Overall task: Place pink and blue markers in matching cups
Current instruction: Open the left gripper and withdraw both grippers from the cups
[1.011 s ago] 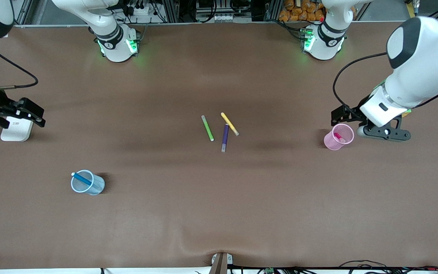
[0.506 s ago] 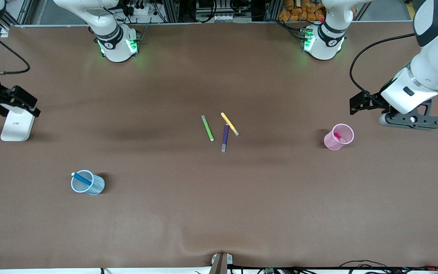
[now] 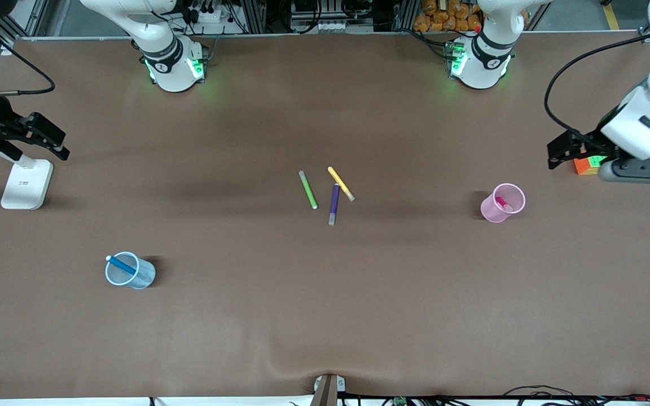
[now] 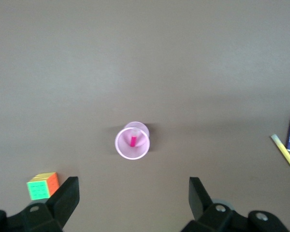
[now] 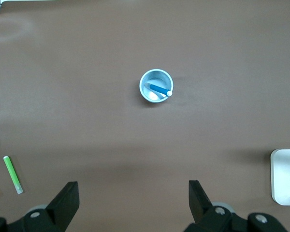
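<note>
The pink marker [image 3: 501, 202] stands inside the pale pink cup [image 3: 503, 202] toward the left arm's end of the table; the left wrist view shows the pink cup [image 4: 132, 143] from above with the pink marker [image 4: 133, 140] in it. In the pale blue cup [image 3: 129, 270] leans the blue marker [image 3: 121, 265], its pale end on the rim. My left gripper [image 4: 134, 198] hangs open and empty, apart from the pink cup, over a coloured cube. My right gripper [image 5: 134, 198] is open and empty too, high above the table, with the blue cup [image 5: 156, 86] far off.
A green pen [image 3: 308, 190], a yellow pen [image 3: 341, 183] and a purple pen [image 3: 334, 203] lie together mid-table. A coloured cube [image 3: 584, 164] sits under the left arm. A white stand [image 3: 26, 183] rests at the right arm's end.
The left gripper has drawn away from the pink cup toward its end of the table. The right gripper has shifted a little at the same height. Cups and markers have not moved.
</note>
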